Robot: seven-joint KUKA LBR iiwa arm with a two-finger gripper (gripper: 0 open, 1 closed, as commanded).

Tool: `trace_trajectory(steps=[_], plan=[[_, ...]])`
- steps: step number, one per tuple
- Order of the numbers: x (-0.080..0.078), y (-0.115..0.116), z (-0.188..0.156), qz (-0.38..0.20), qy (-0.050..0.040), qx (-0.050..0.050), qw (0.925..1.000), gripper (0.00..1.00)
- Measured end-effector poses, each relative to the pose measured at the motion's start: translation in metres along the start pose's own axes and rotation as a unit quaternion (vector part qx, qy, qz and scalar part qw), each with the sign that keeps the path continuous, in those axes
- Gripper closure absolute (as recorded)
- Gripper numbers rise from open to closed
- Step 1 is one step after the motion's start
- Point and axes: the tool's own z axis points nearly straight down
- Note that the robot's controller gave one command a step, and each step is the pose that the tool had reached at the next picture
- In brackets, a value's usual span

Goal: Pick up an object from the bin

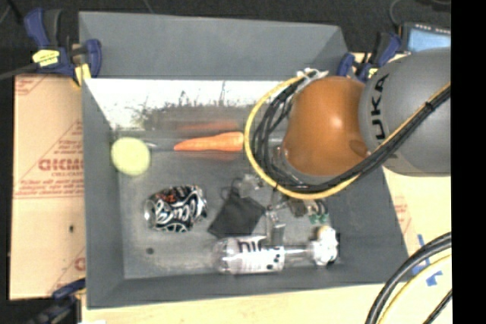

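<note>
My gripper (272,221) hangs low in the front right part of the bin, below the arm's orange cover. It sits just above a clear plastic bottle (266,256) with a white cap and black print that lies on its side along the front wall. A flat black piece (237,215) lies right beside the gripper on its left, touching or nearly touching it. A crushed black, white and red can (176,208) lies further left.
An orange carrot (211,142) lies across the middle near the back wall, its thick end hidden under the arm's cables. A pale yellow-green ball (130,156) rests at the left wall. The arm and its cover overhang the bin's right third.
</note>
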Motion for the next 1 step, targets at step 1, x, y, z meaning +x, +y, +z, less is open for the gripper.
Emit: trace_trajectory(steps=[1], plan=[[-0.0437,-0.0046,0.0239,0.011,-0.0047,0.0,0.9999,0.0]])
